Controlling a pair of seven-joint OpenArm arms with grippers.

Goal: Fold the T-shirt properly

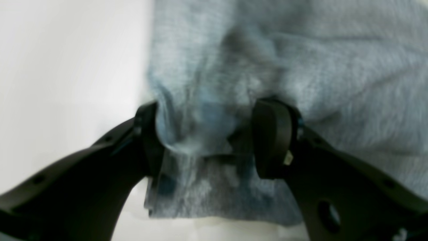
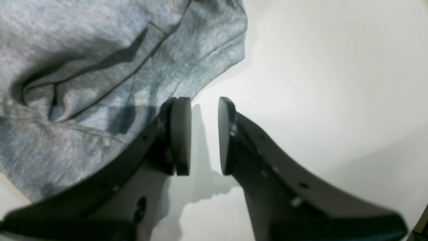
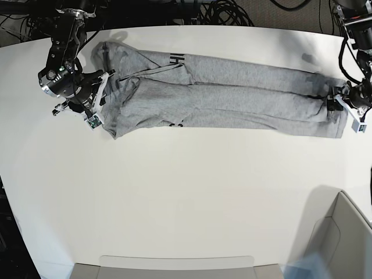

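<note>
The heather-grey T-shirt [image 3: 232,99] lies pulled out long across the far part of the white table, with bits of black lettering showing near its left end. My left gripper [image 3: 347,110] is at the shirt's right end. In the left wrist view its jaws [image 1: 209,134] stand wide apart with a bunched fold of the T-shirt [image 1: 334,67] between them, blurred. My right gripper [image 3: 97,100] is at the shirt's left end. In the right wrist view its pads [image 2: 204,103] are a small gap apart over bare table, with nothing between them, beside the T-shirt's edge [image 2: 83,67].
A grey bin [image 3: 343,232] stands at the front right corner and a flat grey tray [image 3: 174,264] sits along the front edge. Black cables [image 3: 221,11] lie behind the table. The white tabletop [image 3: 174,186] stretches in front of the shirt.
</note>
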